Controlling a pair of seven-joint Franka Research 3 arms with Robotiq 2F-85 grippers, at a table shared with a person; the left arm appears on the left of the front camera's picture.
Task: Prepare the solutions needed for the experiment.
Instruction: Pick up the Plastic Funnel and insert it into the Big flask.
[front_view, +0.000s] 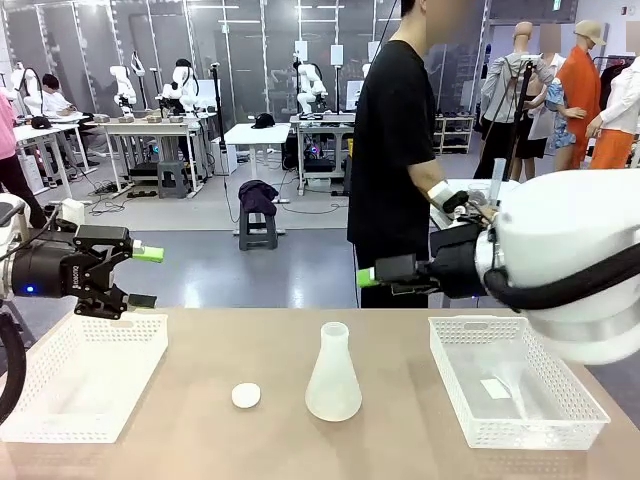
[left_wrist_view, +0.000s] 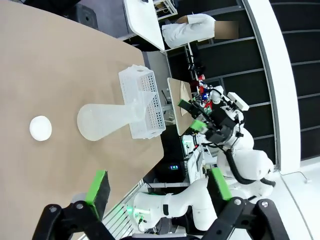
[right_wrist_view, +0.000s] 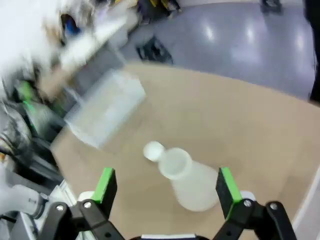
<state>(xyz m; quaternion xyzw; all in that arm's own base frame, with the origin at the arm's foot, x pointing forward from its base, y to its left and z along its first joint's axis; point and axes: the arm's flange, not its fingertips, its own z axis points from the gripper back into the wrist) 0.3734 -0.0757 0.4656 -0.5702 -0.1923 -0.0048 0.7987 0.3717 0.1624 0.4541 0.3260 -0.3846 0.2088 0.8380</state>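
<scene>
1. Front view: the flask stands upright at lower centre. The left claw hangs open at far left. The right claw, also open, is just upper right of the flask and nearer.
2. Left wrist view: the flask sits centre-left, well beyond the open left claw.
3. Right wrist view: the flask sits low centre, its mouth facing the open right claw.
</scene>
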